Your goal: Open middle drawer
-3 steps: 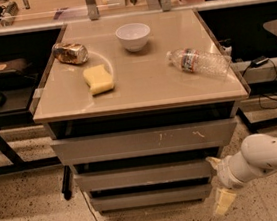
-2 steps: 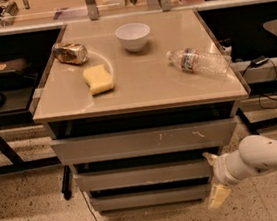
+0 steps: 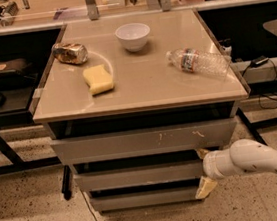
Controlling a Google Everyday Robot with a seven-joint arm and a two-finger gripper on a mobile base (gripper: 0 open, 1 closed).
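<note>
Since a second ago the arm [image 3: 265, 160] has slid left, bringing the pincer [image 3: 204, 170] up to the right end of the middle drawer [image 3: 139, 175]. The pincer is spread wide, one pale finger [image 3: 202, 152] at the drawer front's upper edge and the other below it; whether either touches it I cannot tell. The middle drawer sits between the scratched top front [image 3: 145, 141] and the bottom front [image 3: 144, 198], under the tabletop [image 3: 146, 91]. On the tabletop lie a bowl [image 3: 133, 35], can [image 3: 70, 53], sponge [image 3: 98, 79] and bottle [image 3: 198, 62].
</note>
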